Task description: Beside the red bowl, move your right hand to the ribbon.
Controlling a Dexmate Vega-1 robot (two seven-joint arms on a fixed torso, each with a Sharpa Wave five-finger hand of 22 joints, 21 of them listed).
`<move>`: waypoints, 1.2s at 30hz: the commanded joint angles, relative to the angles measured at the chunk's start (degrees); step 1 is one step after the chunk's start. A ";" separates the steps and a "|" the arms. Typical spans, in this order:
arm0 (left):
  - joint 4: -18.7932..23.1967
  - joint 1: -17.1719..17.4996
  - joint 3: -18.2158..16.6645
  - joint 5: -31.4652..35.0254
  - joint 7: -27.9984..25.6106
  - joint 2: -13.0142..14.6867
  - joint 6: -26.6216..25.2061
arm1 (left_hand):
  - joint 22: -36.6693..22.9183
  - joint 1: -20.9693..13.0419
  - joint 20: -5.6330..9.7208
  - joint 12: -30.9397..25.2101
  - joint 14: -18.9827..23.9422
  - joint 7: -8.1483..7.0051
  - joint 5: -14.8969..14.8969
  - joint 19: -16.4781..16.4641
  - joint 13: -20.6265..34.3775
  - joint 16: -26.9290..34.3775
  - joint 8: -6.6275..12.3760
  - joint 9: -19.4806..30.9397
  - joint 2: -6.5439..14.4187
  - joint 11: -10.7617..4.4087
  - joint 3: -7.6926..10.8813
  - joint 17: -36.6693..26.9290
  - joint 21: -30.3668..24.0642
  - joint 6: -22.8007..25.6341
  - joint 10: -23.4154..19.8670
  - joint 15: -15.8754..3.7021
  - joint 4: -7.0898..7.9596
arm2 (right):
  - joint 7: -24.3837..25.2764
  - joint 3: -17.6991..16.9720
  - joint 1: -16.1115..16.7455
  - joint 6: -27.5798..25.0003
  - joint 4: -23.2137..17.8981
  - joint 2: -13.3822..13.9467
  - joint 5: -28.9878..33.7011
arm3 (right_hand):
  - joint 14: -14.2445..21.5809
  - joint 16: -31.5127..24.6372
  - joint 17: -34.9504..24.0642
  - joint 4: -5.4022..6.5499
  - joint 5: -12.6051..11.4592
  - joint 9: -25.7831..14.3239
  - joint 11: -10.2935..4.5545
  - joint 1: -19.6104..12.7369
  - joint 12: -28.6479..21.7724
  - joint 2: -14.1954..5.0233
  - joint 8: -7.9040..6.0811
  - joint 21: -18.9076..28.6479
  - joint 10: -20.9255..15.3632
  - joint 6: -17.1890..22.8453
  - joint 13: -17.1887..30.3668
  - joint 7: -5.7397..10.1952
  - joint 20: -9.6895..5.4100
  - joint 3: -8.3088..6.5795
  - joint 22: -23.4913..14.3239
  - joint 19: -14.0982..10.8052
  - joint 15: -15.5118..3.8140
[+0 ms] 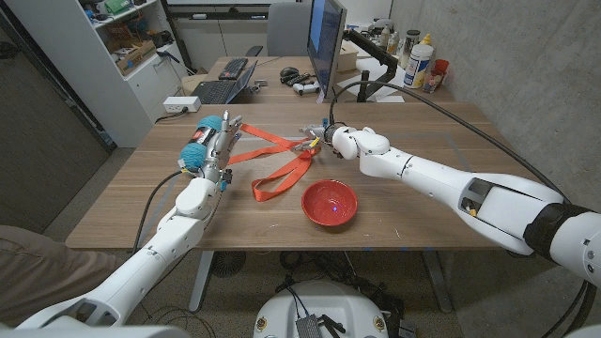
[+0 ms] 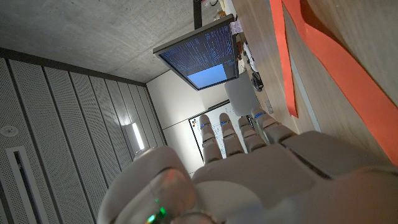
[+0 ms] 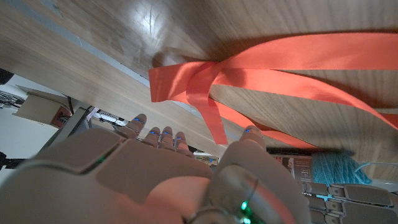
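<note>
Ribbon (image 1: 282, 158): orange, long axis across frame centre above the red bowl (image 1: 329, 203); right robot hand (image 1: 331, 137) at its right end, nearer, fingers apart, holding nothing.

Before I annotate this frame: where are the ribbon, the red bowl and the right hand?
ribbon (image 1: 282, 176): head view, on the loop's middle strand.
red bowl (image 1: 330, 203): head view, on its inner floor.
right hand (image 1: 324, 135): head view, at the ribbon's knotted end.
</note>
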State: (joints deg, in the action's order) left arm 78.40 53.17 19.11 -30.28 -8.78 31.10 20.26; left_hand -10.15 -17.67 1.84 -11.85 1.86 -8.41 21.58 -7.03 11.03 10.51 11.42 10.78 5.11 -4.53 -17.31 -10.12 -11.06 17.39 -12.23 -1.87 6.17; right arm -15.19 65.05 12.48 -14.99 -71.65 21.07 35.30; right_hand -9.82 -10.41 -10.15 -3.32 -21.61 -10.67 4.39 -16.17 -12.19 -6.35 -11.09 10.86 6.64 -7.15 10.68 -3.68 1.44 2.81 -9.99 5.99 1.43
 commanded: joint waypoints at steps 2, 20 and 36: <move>0.34 0.11 -0.10 0.25 -0.35 0.02 0.02 | 0.06 -0.13 -0.01 0.12 -0.62 -0.35 0.06 -0.15 0.09 0.10 0.00 0.20 -0.57 0.07 -0.49 -0.19 -0.03 0.08 0.09 -4.18 -0.14 | 0.22 0.15 -0.18 0.38 0.38 -0.15 -0.32 | -2.46 -0.15 -0.06 -0.55 -0.09 -0.13 0.32 -0.63 -0.32 0.21 -0.34 0.19 0.11 0.37 0.03 -0.16 0.45 -0.05 -0.14 0.18 0.13; 1.35 0.57 -0.15 0.56 -1.05 0.07 -0.26 | 0.07 -0.25 0.33 0.78 -1.38 -2.34 0.84 0.05 -0.06 -0.10 -0.69 0.15 -1.17 -1.09 -0.66 -0.12 0.04 -2.17 2.21 -4.48 -0.34 | 0.45 0.37 -0.55 2.01 1.91 -0.71 -0.94 | -2.23 -0.12 0.01 -1.38 -0.98 -0.10 0.25 -1.81 -0.45 0.58 -0.72 0.21 -0.35 1.35 0.01 -0.04 0.51 -0.23 -0.12 0.09 0.07; 1.41 0.72 -0.04 0.77 -1.36 -0.31 0.03 | 0.08 -0.32 0.48 0.71 -1.62 -3.00 1.64 0.10 -0.18 -0.06 -0.59 0.10 -1.62 -1.36 -0.77 -0.08 0.04 -2.67 2.57 -4.63 -0.46 | 0.04 0.48 -0.29 1.65 0.90 -0.20 -0.76 | -2.19 -0.06 0.04 -1.99 -1.93 -0.07 0.16 -2.70 -0.43 0.82 -0.69 0.18 -0.42 1.48 0.01 0.00 0.49 -0.36 -0.12 0.17 0.01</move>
State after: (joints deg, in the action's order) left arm 79.72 53.71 19.00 -29.60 -9.99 31.11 20.02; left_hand -10.15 -17.83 1.84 -11.19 0.73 -11.17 22.91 -7.03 10.64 10.51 10.58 10.78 3.92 -5.94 -17.65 -10.14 -11.06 14.62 -9.75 -1.90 5.84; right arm -14.80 65.49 11.96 -13.10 -69.93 20.50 34.42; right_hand -9.82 -10.41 -10.15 -4.83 -23.20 -10.68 4.70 -17.99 -12.19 -5.60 -11.54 10.86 6.33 -5.93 10.68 -3.69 1.43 2.60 -9.99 5.99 1.42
